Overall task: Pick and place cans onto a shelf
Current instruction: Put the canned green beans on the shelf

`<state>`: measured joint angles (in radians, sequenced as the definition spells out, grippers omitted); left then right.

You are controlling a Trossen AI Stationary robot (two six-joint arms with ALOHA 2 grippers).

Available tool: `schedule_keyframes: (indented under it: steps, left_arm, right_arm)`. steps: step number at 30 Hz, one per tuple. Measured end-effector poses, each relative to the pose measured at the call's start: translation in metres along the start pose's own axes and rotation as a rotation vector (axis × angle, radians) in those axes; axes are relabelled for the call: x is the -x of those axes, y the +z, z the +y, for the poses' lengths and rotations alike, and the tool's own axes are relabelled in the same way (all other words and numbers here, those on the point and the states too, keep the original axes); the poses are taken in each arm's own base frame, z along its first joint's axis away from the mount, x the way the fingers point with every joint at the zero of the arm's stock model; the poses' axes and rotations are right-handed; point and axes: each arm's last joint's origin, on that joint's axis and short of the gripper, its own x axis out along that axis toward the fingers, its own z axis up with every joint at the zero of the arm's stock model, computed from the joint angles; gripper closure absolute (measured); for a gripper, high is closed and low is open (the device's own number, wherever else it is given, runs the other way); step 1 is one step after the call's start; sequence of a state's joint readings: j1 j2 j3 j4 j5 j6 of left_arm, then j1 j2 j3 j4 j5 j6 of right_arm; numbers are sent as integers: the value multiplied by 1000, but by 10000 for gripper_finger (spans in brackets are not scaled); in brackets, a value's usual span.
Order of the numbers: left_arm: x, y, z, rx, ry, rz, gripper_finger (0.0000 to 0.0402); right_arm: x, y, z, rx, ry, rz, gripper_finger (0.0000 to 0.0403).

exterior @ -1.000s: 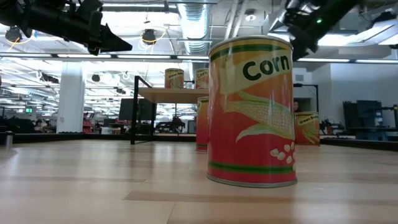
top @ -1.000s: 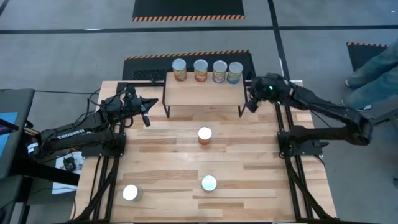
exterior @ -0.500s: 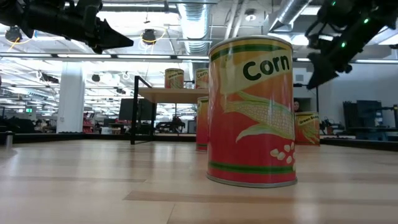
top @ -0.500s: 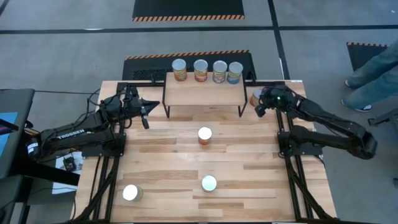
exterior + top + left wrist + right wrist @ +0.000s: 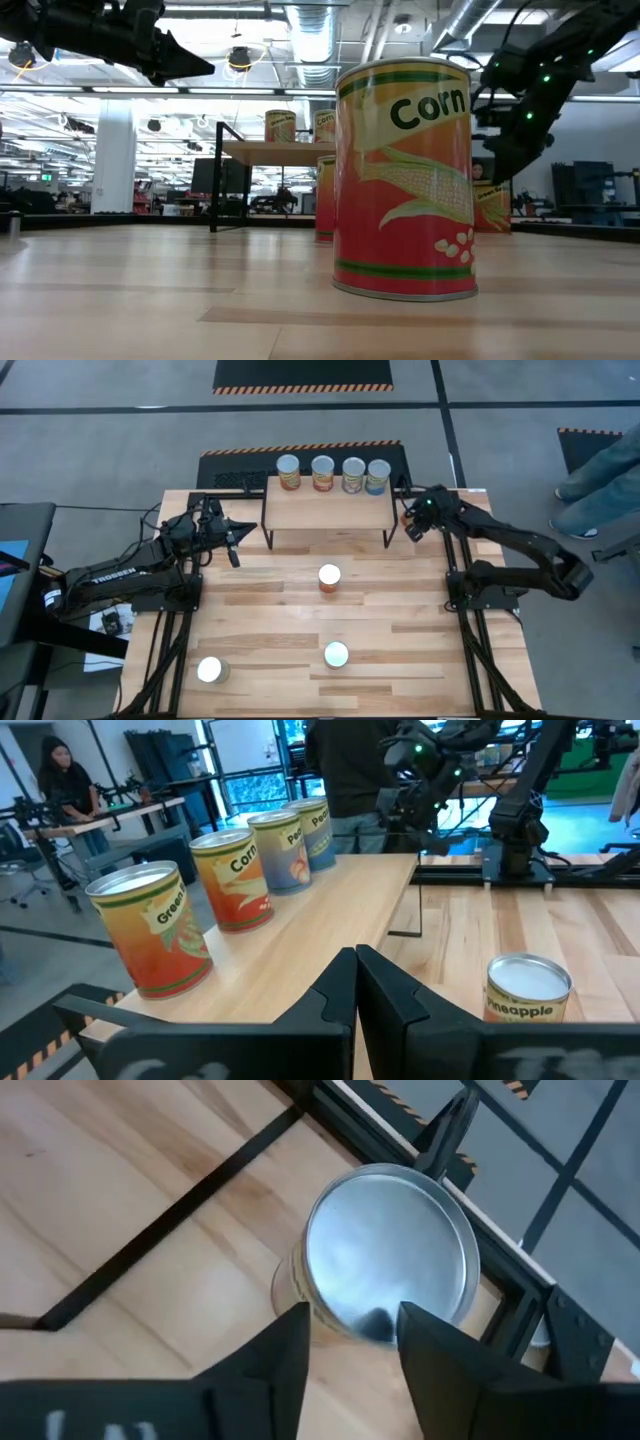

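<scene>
While my right fingers (image 5: 350, 1342) hang spread apart, gripping nothing, the silver top of a can (image 5: 392, 1268) shows between and just beyond their tips. That can (image 5: 408, 517) stands at the bench's far right edge, just beside the shelf's (image 5: 325, 508) right legs, and my right fingers (image 5: 412, 526) hover over it. In the low view it is the Green-labelled tin (image 5: 492, 207) under my dark wrist.

My left fingers (image 5: 356, 982) are pressed together, tips meeting, and hold nothing. They (image 5: 235, 542) float off the shelf's left end, above the bench (image 5: 250, 615).

Four cans stand in a row along the shelf's back edge: a Green-labelled can (image 5: 152, 927), a Corn can (image 5: 234, 880), and two more (image 5: 282, 850) (image 5: 316, 832) past them.

On the bench, a Pineapple can (image 5: 526, 988) (image 5: 329, 577) stands near the middle in front of the shelf, another can (image 5: 336, 654) nearer the front, and one (image 5: 210, 669) at the front left corner. The low view shows a Corn can (image 5: 405, 180) up close.
</scene>
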<state>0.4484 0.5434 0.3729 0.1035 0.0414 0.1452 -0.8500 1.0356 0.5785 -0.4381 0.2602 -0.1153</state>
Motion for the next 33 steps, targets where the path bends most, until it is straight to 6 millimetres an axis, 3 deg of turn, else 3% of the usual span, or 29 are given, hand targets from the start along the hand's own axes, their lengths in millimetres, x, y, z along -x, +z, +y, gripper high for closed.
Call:
schedule_keyframes:
  steps: [8, 17, 24, 28, 31, 33]
  left_arm:
    - [0, 0, 0, 0, 0, 0, 402]
    - [0, 0, 0, -4, 0, 1, 401]
    - [0, 0, 0, -4, 0, 3, 401]
    - [0, 0, 0, -4, -1, 2, 401]
    - [0, 0, 0, -4, -1, 3, 402]
    - [0, 0, 0, -4, -1, 3, 402]
  right_arm:
    - [-6, 2, 0, 38, 1, 6, 225]
    - [-11, 3, -3, 33, 19, 11, 288]
    - [-16, 2, -5, 51, 21, 39, 314]
    - [-7, 6, -7, 55, 30, 44, 352]
    - [7, 14, -11, 56, 41, 64, 390]
    - [21, 20, -14, 59, 47, 77, 394]
